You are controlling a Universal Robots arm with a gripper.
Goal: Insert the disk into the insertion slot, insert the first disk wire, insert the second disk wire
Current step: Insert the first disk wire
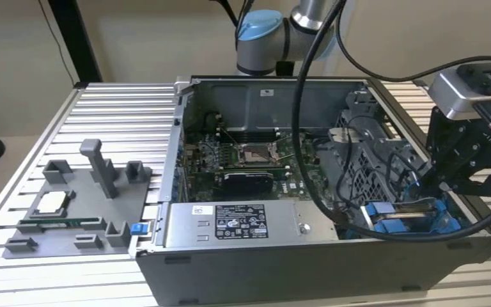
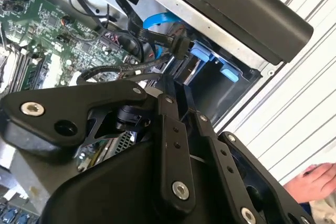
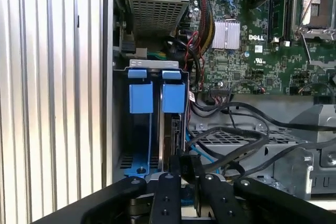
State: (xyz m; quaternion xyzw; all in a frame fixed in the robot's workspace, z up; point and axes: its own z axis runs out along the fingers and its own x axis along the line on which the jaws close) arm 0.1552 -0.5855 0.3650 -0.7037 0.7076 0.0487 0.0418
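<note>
The insertion slot (image 1: 399, 217) is the grey bay with blue tabs at the open computer case's front corner, on the exterior view's right. In the first wrist view the disk's blue carrier tab (image 3: 173, 97) stands in the slot (image 3: 155, 64) beside a second blue tab (image 3: 141, 97). My gripper (image 1: 444, 187) hangs right over this bay. Its fingers (image 3: 173, 174) are drawn close together in line with the disk's edge; what lies between them is hidden. A black wire connector (image 2: 178, 46) sits just beyond the gripper (image 2: 170, 85), and loose black wires (image 3: 231, 140) lie beside the bay.
The grey power-supply box (image 1: 228, 224) and the motherboard (image 1: 245, 160) lie inside the case. A grey fixture with small parts (image 1: 75, 204) rests on the ribbed table at the exterior view's left. My arm's thick black cable (image 1: 314, 160) crosses the case. A person's hand (image 2: 315, 182) is near the case's outer wall.
</note>
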